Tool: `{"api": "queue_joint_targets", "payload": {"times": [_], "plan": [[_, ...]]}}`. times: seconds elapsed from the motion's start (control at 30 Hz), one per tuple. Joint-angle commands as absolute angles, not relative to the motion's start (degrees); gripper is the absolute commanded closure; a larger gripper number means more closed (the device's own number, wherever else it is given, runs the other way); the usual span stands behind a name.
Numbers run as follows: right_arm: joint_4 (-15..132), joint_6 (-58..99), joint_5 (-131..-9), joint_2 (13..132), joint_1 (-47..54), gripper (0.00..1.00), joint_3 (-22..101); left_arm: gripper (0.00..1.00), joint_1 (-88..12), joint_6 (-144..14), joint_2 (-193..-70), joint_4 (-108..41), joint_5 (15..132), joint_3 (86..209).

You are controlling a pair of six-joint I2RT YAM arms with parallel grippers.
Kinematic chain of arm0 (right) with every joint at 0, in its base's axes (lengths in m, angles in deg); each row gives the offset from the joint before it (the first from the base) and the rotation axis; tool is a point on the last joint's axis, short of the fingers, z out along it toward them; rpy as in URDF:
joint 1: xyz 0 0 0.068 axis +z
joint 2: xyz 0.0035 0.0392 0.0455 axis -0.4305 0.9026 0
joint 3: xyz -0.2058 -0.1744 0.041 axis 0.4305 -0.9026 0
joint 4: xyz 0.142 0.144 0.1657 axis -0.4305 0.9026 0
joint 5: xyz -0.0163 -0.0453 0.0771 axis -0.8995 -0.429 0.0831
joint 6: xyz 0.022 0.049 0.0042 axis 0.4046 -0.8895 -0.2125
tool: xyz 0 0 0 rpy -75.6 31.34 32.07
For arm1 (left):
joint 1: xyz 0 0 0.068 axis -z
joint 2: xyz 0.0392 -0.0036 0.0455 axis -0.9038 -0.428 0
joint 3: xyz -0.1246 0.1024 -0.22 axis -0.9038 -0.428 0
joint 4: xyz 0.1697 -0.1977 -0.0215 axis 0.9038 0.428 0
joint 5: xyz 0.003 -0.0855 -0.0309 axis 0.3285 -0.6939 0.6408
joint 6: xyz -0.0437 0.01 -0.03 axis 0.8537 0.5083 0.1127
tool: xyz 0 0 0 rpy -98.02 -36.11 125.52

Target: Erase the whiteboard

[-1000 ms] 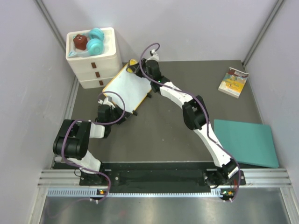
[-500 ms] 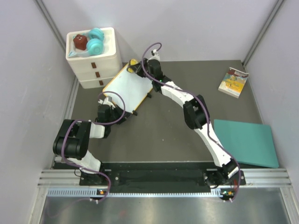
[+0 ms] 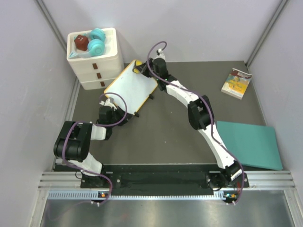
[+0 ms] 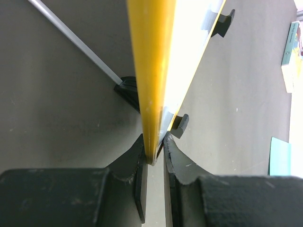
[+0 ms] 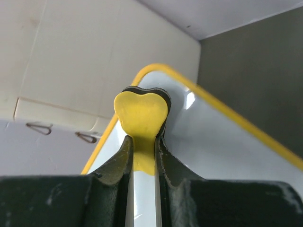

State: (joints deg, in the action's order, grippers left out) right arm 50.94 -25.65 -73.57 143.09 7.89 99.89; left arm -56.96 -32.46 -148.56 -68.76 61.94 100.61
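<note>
The whiteboard (image 3: 130, 87) sits in the far-left part of the table (image 3: 165, 127), at about 11 o'clock from the table's middle, skewed so that its long edges run from 7 toward 1 o'clock. It seems tipped up rather than lying flat. In the overhead view its white face shows no marks that I can make out, so little seems left to wipe. The left pincer (image 4: 154, 158) is closed on the thin orange-yellow frame at the board's 7 o'clock edge, with one finger on each face. At the 1 o'clock corner, the right pincer (image 5: 143, 142) is closed on the stem of a yellow heart-shaped eraser (image 5: 141, 113) with a dark backing, held right at the rim. The white three-drawer box (image 3: 97, 64) stands just beside the board at 10 o'clock, with teal headphones and a brown thing on top. A small book (image 3: 236, 83) lies well apart at 3 o'clock, and a teal mat (image 3: 248, 144) at 4 o'clock. The main risk, as I judge it, is leverage. Pressure at the corner opposite a narrow edge grip could twist the frame out of the left fingers or rock the board. The eraser could also run off the rim, pivot on its pinched stem, or carry the arm into the drawer box.
</note>
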Motion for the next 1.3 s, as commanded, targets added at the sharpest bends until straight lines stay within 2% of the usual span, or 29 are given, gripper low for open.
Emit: {"api": "queue_joint_targets", "payload": {"times": [0.0,0.4,0.6,1.27], "plan": [[52.57,-24.31,-70.66,144.35,13.34,1.00,101.75,1.00,-56.22,-36.45,-150.14,-56.55,63.45,99.26],[51.77,-24.49,-69.25,144.27,19.23,1.00,100.69,1.00,-56.22,-36.63,-149.88,-57.60,63.19,98.74],[51.07,-24.24,-68.54,141.45,19.24,1.00,95.87,1.00,-56.23,-36.72,-149.96,-56.73,63.10,99.09],[57.14,-23.61,-70.40,141.97,5.53,1.00,94.73,1.00,-56.22,-36.89,-149.96,-56.55,63.36,99.09]]}}
